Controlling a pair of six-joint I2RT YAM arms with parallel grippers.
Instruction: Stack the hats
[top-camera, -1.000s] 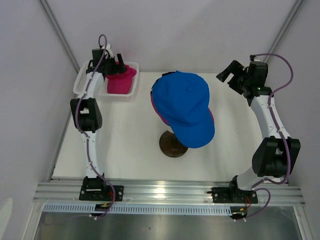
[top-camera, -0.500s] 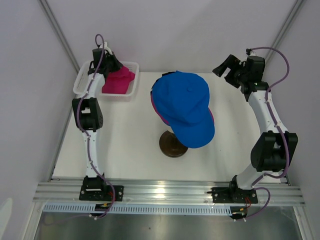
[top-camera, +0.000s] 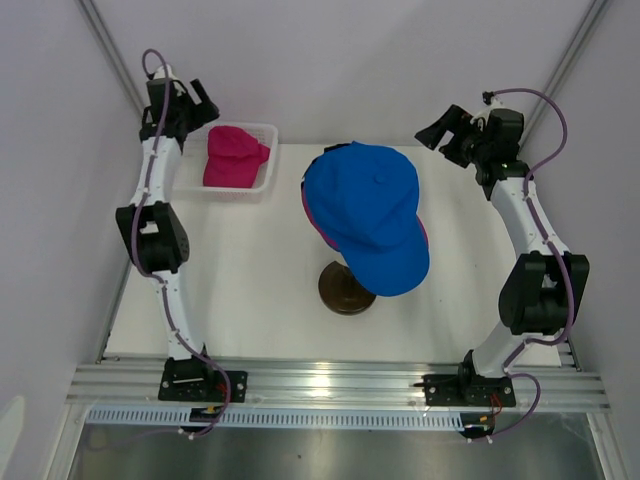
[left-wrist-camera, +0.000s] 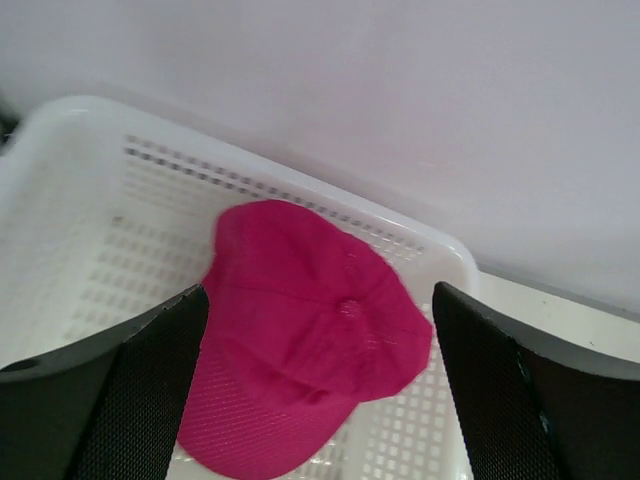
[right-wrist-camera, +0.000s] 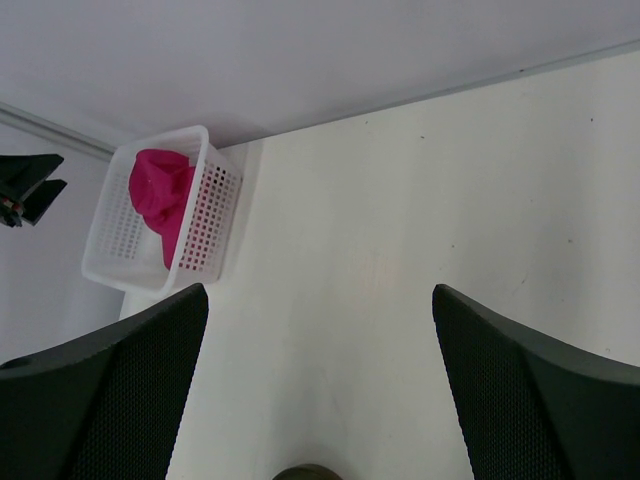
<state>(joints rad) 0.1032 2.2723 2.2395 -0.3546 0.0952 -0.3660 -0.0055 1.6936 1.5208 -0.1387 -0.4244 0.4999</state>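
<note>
Pink cap (left-wrist-camera: 300, 330): lies loose in the white basket (left-wrist-camera: 90, 105) at the far left of the table (top-camera: 260, 300), crown up, slightly rumpled.
Blue cap (top-camera: 368, 210): sits on top of the stand (top-camera: 347, 290) at mid-table, brim pointing near and right. A pink edge (top-camera: 425, 232) shows under it, probably another cap already stacked.
Handling (judged): light, soft cloth. The crown will fold under a pinch and the brim is likely stiffer. Not fragile and not slippery.
Where to grip (judged): the brim's edge for control, or else a fold of the crown.
Left arm (top-camera: 150, 215): stretched far and high, with the wrist past the basket's far-left corner and looking down into it.
Left pincer (top-camera: 198, 100): jaws spread wide and holding nothing, with the pink cap below and apart from them.
Right arm (top-camera: 540, 250): raised at the far right, elbow bent, wrist turned left toward the stand.
Right pincer (top-camera: 437, 138): jaws wide and empty, well apart from the blue cap.
</note>
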